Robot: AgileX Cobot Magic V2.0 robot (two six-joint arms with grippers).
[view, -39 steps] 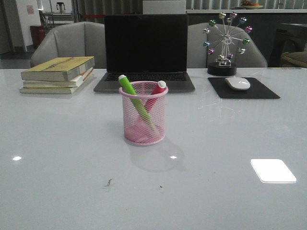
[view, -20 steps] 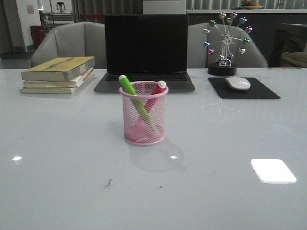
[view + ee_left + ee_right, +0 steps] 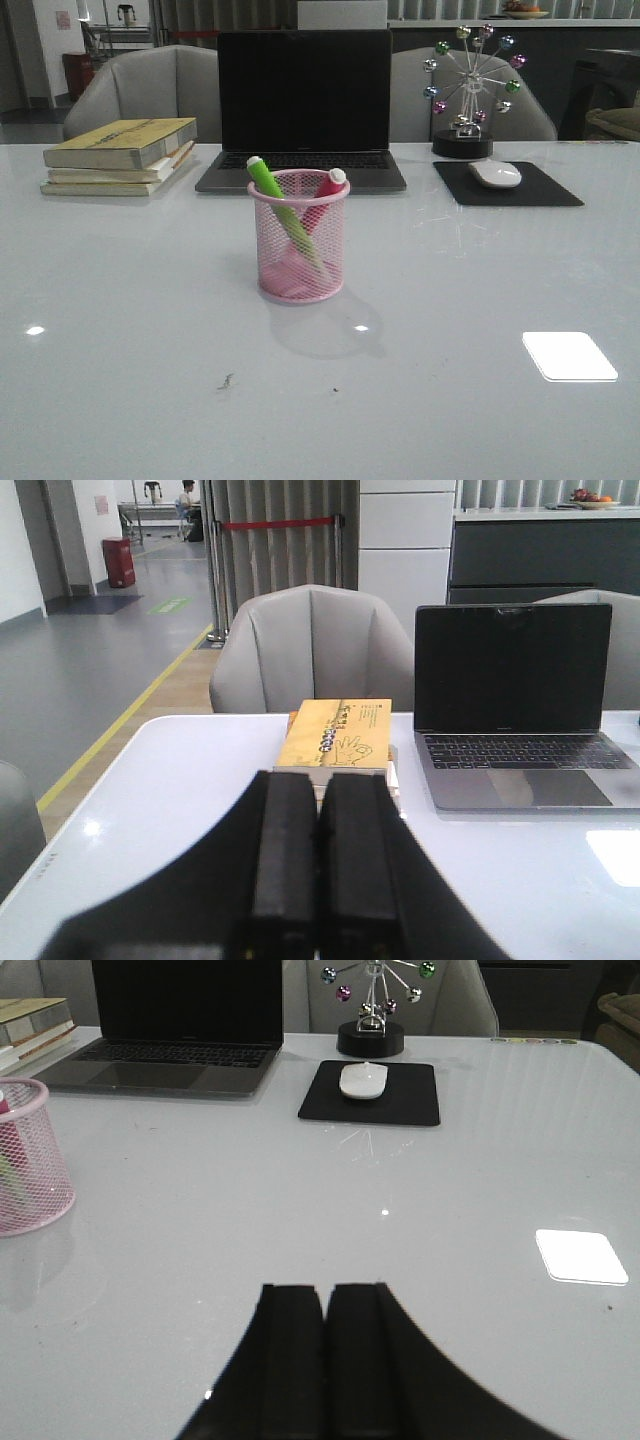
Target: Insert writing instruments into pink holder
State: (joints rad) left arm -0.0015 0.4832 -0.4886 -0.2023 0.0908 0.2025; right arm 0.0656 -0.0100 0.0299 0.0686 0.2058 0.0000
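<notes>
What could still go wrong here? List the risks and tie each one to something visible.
1. The green marker and pink marker lean crossed in the pink holder, caps above the rim; a knock to the light mesh cup might tip it and spill them.
2. The holder stands just in front of the laptop, so a toppled cup could roll against it.
3. The left gripper and right gripper are shut and empty; a careless sweep could clip the holder.

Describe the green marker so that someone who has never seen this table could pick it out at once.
Start at the open laptop at the back of the table; just in front of it stands a pink mesh cup. Two markers lean inside it, crossing. The green marker is the bright green one poking over the cup's left rim, while its neighbour, the pink marker, leans right.
</notes>
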